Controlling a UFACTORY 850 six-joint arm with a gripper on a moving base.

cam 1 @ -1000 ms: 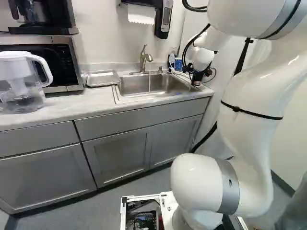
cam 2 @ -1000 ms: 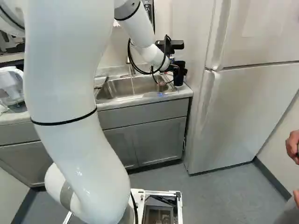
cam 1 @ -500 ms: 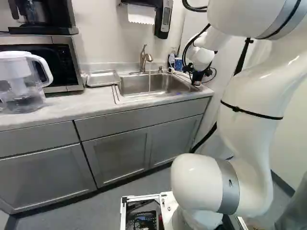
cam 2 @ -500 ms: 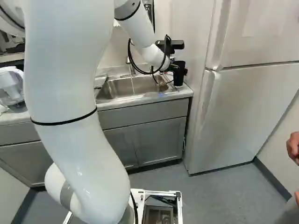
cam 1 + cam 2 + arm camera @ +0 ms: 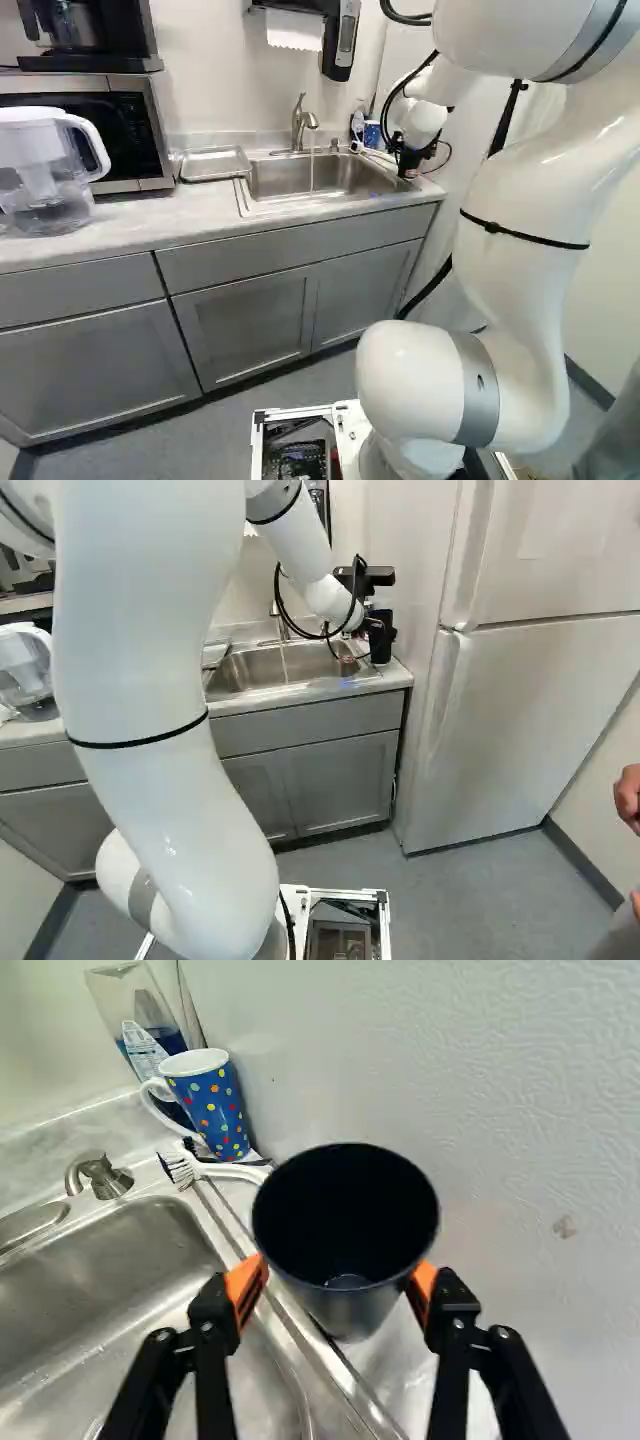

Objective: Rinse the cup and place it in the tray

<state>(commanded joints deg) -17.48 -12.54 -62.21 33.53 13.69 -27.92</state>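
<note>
Holding the dark cup clamped in the gripper from both sides below the rim, roughly upright over the counter beside the sink, presumably to leave its mouth free for water from the faucet.

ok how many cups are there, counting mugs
2: the black cup gripped in the gripper, and the dotted mug behind it, by the brush.
</note>
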